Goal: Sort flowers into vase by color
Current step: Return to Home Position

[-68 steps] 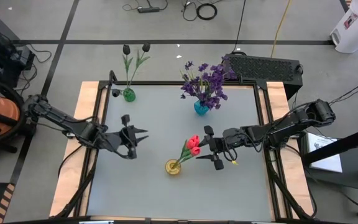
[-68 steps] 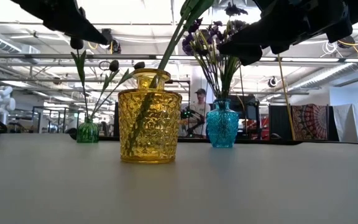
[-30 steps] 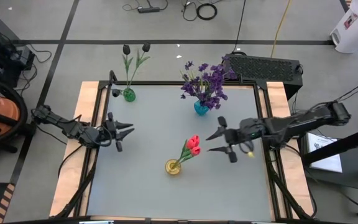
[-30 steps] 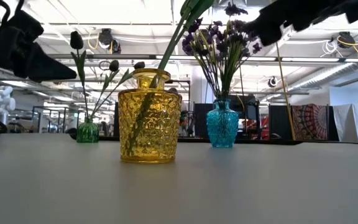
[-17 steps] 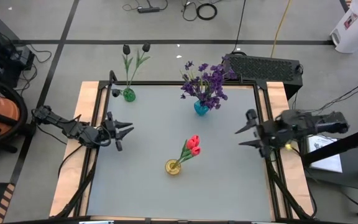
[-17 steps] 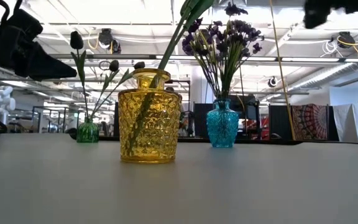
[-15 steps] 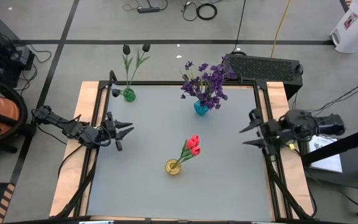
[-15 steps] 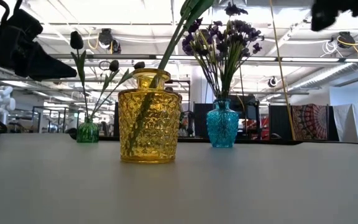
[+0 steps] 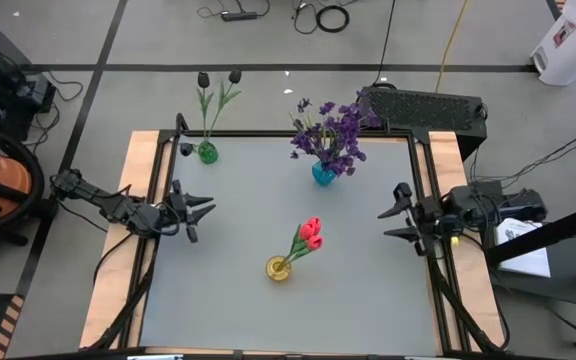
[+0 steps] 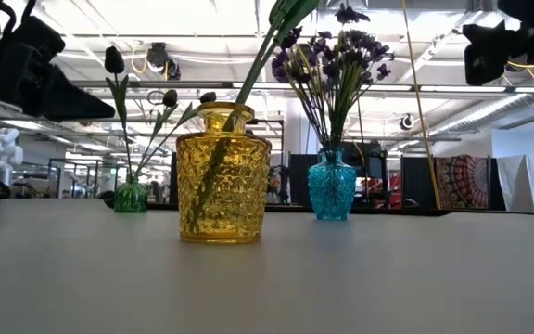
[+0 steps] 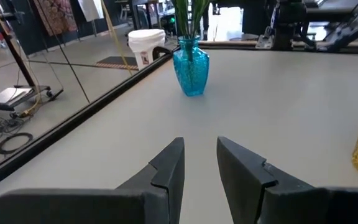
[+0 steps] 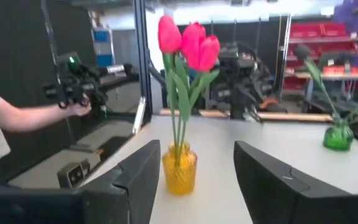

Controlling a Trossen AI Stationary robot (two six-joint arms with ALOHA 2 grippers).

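item: flowers, artificial, three lots, each standing in its own vase on the worktop [image 9: 268,190]. lot one: pink flowers [image 9: 310,232], three tulip buds on thin green stems, in the yellow vase [image 9: 279,268] at 6 o'clock from the worktop's centre, stems leaning toward 1 o'clock. lot two: purple flowers [image 9: 330,135], a full bunch, in the blue vase [image 9: 324,174] at the 12 o'clock edge. lot three: dark tulips [image 9: 204,79], in the green vase [image 9: 207,152] at the 11 o'clock corner. sorting judged complete. handling, judged: very light; stems thin and springy, likely to bend or slip in a loose pinch; blooms soft and easily crushed. take hold on bare stem about midway, clear of leaves and buds, and lift straight up along the vase neck. the vases look like glass, small and top-heavy under leaning stems, so a sideways pull could tip them. left tool [image 11: 199,144]: at the 9 o'clock edge, fingers parted a little, holding nothing. right tool [image 12: 194,149]: at the 3 o'clock edge, fingers about half open, holding nothing, facing the yellow vase.
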